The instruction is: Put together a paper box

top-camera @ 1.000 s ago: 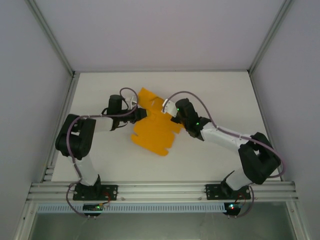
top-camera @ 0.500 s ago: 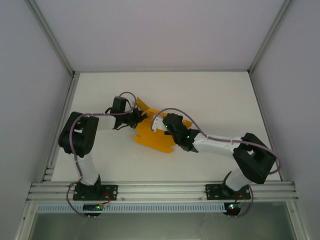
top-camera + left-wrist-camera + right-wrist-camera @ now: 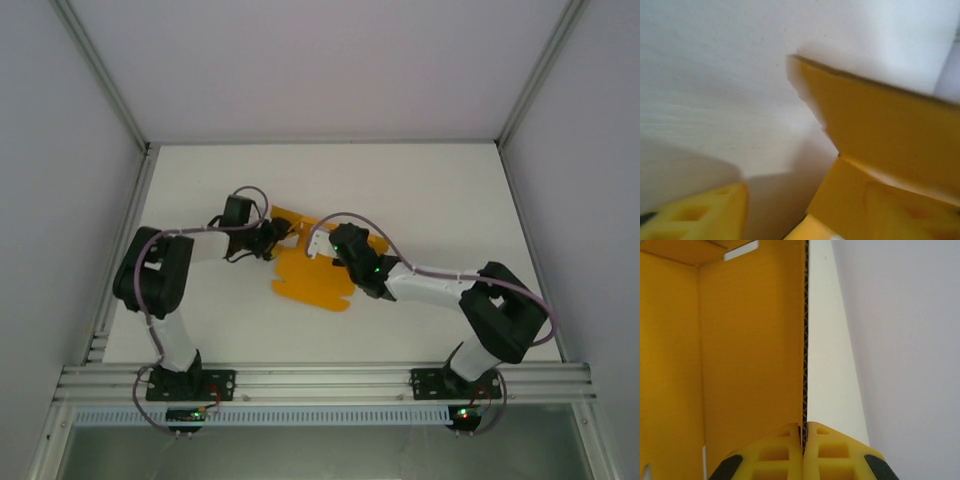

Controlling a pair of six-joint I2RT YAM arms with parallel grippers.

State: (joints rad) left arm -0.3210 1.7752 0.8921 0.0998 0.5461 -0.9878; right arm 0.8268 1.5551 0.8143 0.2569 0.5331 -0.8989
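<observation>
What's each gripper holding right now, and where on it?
Right gripper pinches the paper box by the cut edge of one panel. Left gripper sits at its left side; it is open, not holding.

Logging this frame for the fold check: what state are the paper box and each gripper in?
paper box: not yet assembled; partly folded, some panels raised.
right gripper: shut on the paper box's edge.
left gripper: at the paper box's left edge; open.

Orange paper box (image 3: 312, 278), partly folded sheet, mid-table
</observation>
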